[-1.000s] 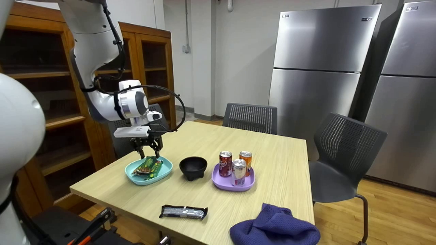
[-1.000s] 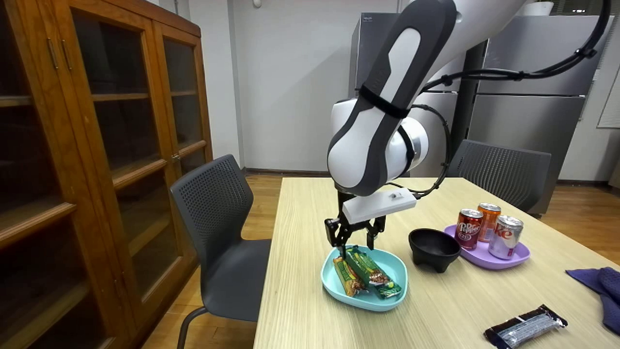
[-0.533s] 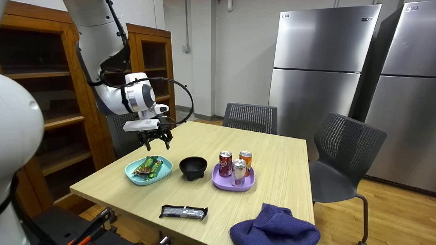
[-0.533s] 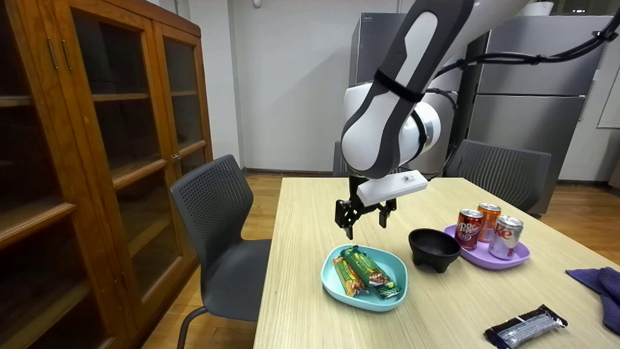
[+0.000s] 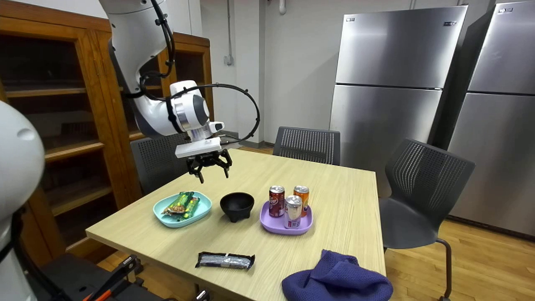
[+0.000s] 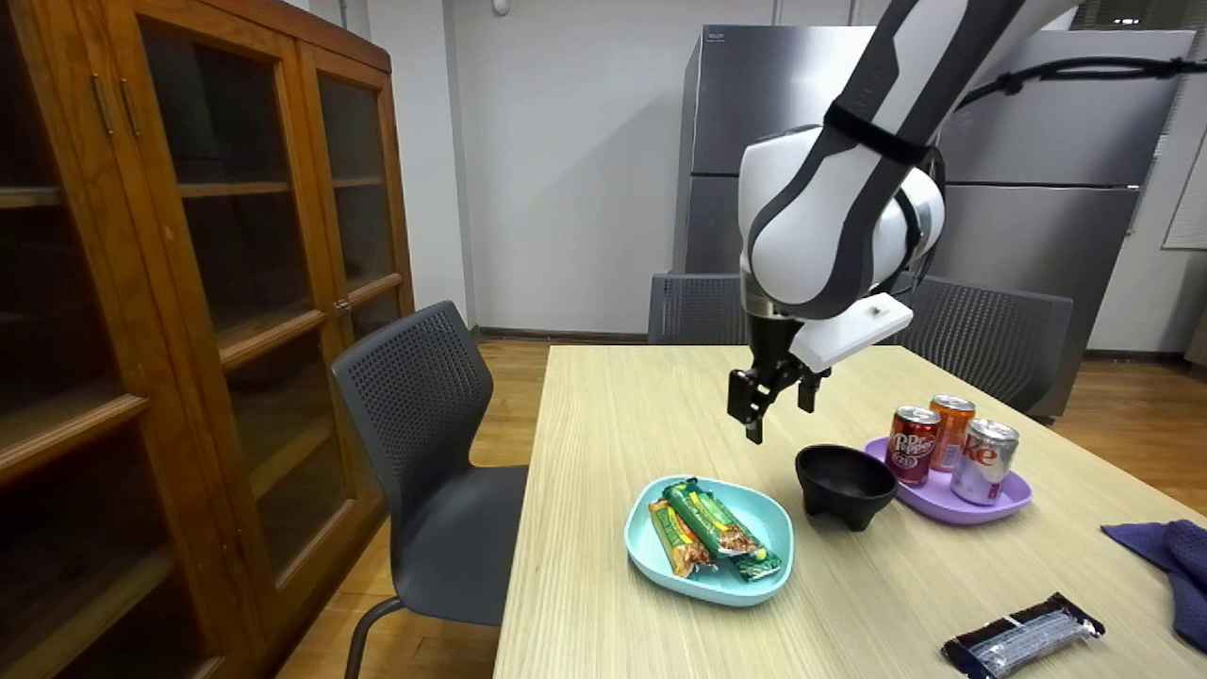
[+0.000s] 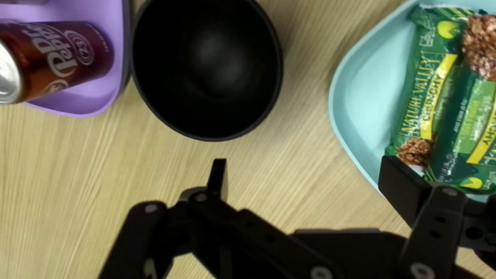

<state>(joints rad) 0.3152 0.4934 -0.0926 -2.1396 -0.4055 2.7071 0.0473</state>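
Observation:
My gripper (image 5: 214, 179) is open and empty above the wooden table. In an exterior view its black fingers (image 6: 781, 424) are well apart, above and behind the black bowl (image 6: 846, 490). In the wrist view the gripper (image 7: 304, 174) shows bare wood between its fingertips; the right finger overlaps the edge of the teal plate (image 7: 360, 89). That plate holds green granola bars (image 6: 707, 519), resting partly on each other. The bowl (image 7: 205, 77) looks empty and stands between the teal plate and a purple plate (image 5: 267, 221). The gripper touches nothing.
Three cans stand on the purple plate: dark red (image 5: 276, 202), orange (image 6: 950, 429) and silver (image 6: 985, 462). A black and silver wrapped bar (image 5: 225, 261) lies near the table's front edge. A crumpled blue cloth (image 5: 336, 280) lies at the corner. Chairs (image 5: 309, 146) surround the table.
My gripper has risen from the granola bars on the teal plate and moved away toward the black bowl, tilting slightly. It leaves the bars on the plate. The other objects have not moved.

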